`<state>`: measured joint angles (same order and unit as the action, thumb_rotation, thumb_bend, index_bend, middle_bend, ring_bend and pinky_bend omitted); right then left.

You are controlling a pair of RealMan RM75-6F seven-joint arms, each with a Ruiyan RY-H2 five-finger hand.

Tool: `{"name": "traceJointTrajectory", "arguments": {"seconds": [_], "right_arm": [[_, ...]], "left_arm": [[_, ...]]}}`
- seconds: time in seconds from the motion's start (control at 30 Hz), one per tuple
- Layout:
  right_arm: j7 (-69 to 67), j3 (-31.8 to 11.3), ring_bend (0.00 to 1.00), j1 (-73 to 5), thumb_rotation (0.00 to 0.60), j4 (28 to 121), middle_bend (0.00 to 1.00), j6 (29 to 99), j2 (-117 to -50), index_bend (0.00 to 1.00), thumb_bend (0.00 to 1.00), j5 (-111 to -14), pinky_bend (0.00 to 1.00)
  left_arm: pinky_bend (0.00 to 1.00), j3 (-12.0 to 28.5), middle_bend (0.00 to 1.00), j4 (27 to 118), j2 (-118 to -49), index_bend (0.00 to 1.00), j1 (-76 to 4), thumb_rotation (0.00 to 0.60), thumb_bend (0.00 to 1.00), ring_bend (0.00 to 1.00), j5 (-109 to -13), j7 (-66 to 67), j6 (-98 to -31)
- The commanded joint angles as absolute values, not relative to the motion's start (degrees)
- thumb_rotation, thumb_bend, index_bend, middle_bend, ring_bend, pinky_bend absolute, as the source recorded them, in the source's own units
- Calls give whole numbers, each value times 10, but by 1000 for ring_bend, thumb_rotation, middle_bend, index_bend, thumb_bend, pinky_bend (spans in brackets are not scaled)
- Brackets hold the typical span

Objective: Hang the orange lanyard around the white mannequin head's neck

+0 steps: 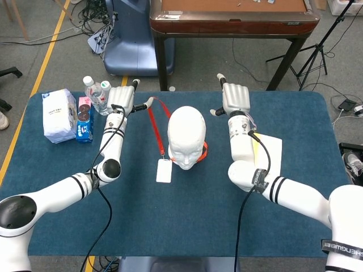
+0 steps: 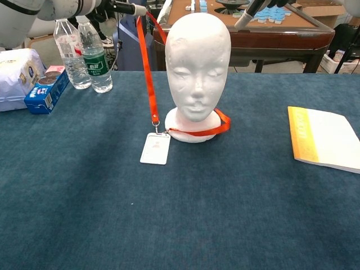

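While the right robot hand (image 1: 235, 100) is released, the left robot hand (image 1: 122, 100) has the orange lanyard (image 2: 147, 67) hanging on its thumb tip beside the mannequin head (image 2: 197, 62).

The white mannequin head (image 2: 197, 67) stands upright on the blue counter (image 2: 180, 214); the orange lanyard (image 2: 147, 67) drapes around its base, one strand raised, badge (image 2: 156, 148) flat in front

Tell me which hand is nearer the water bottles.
Left. The left hand is right beside the water bottles, holding up the orange lanyard. The right hand is beyond the mannequin head, empty.
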<state>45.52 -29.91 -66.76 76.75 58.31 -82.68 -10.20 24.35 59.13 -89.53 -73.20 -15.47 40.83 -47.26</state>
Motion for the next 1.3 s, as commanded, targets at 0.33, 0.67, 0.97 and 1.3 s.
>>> {"name": "traceJointTrajectory", "arguments": {"seconds": [0.33, 0.67, 0.97, 1.3], "right_arm": [[375, -277, 959, -593, 600, 913, 936, 599, -732, 7, 0, -197, 1000], [299, -247, 575, -517, 600, 1036, 585, 612, -647, 40, 0, -309, 697], [235, -204, 444, -441, 600, 1100, 489, 640, -589, 41, 0, -424, 597], [147, -144, 435, -334, 600, 1131, 490, 695, -543, 41, 0, -555, 587]], "left_arm": [[945, 249, 857, 772, -784, 136, -663, 93, 193, 893, -217, 350, -541], [879, 217, 758, 954, -662, 143, -575, 90, 192, 783, -300, 321, -616], [831, 192, 565, 1057, -579, 144, -494, 91, 191, 516, -370, 264, -654], [826, 150, 549, 1116, -525, 148, -394, 102, 191, 486, -470, 195, -710]]}}
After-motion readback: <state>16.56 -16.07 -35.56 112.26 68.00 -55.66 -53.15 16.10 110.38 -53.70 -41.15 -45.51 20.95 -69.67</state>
